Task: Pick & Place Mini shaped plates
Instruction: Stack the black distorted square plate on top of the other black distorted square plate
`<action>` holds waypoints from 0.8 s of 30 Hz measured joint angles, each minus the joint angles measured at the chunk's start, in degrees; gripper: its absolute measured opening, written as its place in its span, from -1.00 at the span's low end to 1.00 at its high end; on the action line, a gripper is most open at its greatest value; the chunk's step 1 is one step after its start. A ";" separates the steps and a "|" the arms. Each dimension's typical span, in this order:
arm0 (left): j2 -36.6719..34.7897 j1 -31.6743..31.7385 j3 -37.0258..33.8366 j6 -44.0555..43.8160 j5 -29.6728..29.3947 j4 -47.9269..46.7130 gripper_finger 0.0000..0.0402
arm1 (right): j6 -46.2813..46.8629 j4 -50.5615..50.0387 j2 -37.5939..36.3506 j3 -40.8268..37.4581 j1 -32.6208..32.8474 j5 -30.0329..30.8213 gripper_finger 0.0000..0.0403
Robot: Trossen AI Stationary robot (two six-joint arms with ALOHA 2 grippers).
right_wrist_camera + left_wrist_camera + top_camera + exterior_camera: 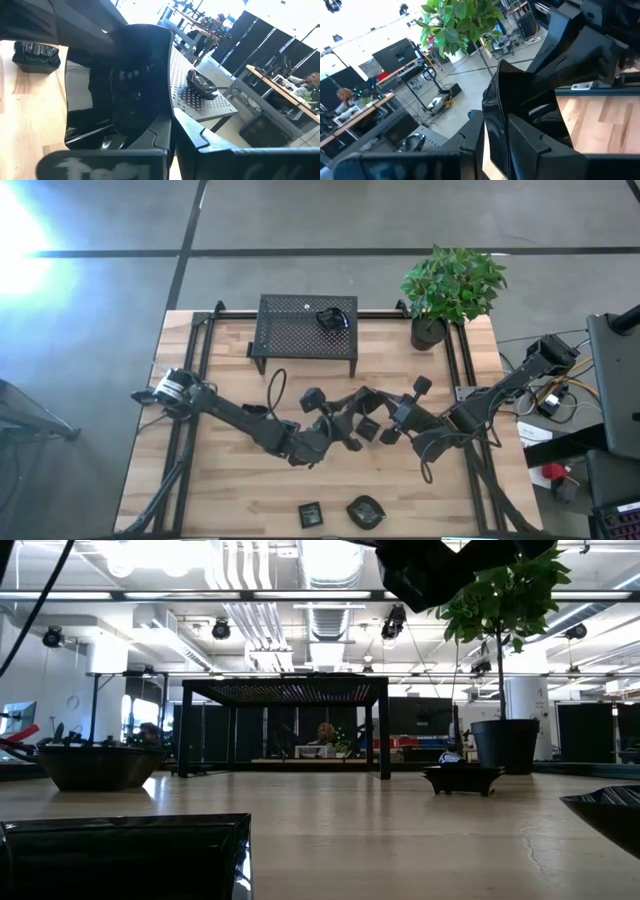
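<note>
My two grippers meet above the table's middle on one glossy black square mini plate (368, 428). My left gripper (350, 428) comes from the left and my right gripper (388, 430) from the right, only the right one shut on it. Another mini plate (333, 318) lies on top of the black mesh stand (305, 330). Two more, a square one (311, 514) and a leaf-like one (366, 512), rest on the table near its near edge. The low view shows a further small dish (462, 778) standing on the wood. My left gripper has the plate's rim (496, 135) between its two part-open fingers, coming level from the table's left. The plate stands on edge in the hold, lifted clear of the table. My right gripper has the same plate by its opposite rim (162, 117), coming from the table's right. The plate's hollow face (120, 85) is turned toward this wrist, and the fingers partly hide the place of contact.
A potted plant (428, 330) stands at the far right corner beside the stand. One more black dish (36, 55) sits on the wood near the grippers. Bare wood lies between the stand and the arms and along the near left side.
</note>
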 joint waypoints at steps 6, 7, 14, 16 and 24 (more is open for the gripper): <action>0.35 0.92 -0.22 -2.87 1.66 -0.66 -0.61 | -0.02 -0.02 0.00 0.00 0.02 0.00 -0.96; 0.35 1.05 -0.22 -3.66 1.66 -0.94 -0.61 | -0.02 -0.02 0.00 0.00 0.02 0.00 -0.96; 0.33 1.49 -0.22 -4.39 2.10 -1.46 -0.85 | -0.02 -0.02 0.00 0.00 0.02 0.00 -0.96; 0.29 1.66 -0.22 -4.07 1.93 -1.76 -0.95 | -0.02 -0.07 0.00 0.00 0.02 -0.02 -0.96; 0.26 1.78 -0.22 -4.34 1.68 -1.81 -0.99 | 0.00 -0.04 -0.07 0.00 0.06 -0.15 -0.96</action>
